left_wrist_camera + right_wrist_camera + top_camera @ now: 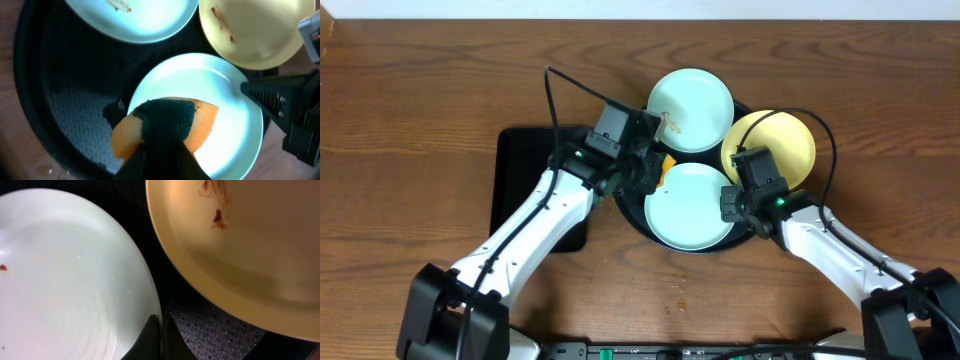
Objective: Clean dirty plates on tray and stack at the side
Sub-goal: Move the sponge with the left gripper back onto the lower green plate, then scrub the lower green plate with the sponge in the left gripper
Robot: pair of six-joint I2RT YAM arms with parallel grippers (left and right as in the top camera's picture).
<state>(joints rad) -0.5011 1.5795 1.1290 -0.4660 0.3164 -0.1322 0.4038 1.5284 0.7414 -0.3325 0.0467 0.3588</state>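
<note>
Black and glossy, the tray [632, 222] sits toward the far edge of the table [420, 100], about midway along it. Three plates crowd it: the far blue plate [690, 108], the yellow plate [780, 145] hanging over the rim on the side toward the right edge, and the near blue plate [688, 208]. From above, the left gripper [655, 172] holds an orange sponge [666, 166] at the near blue plate's left rim, and the right gripper [735, 205] is at its right rim. A small tray [515, 165] lies just beside the round one, toward the left edge.

From the left wrist, the jaws are clamped on the sponge [170, 125], dark green scrubbing layer toward the camera and orange foam bulging out either side. It looks soft and squashy, so it should mould to a curved surface. It lies over the near blue plate [225, 100]; whether it presses down I cannot tell. Brown smears [120, 5] mark the other two plates.

From the right wrist, the jaws look pinched together on the thin rim of the near blue plate [65, 290], which carries a small red fleck [3, 267].

These plates look light, stiff and smooth, probably slick when wet. The shallow rim is the only purchase, so a pinch there could slide off, and an unheld plate would likely skate under wiping
</note>
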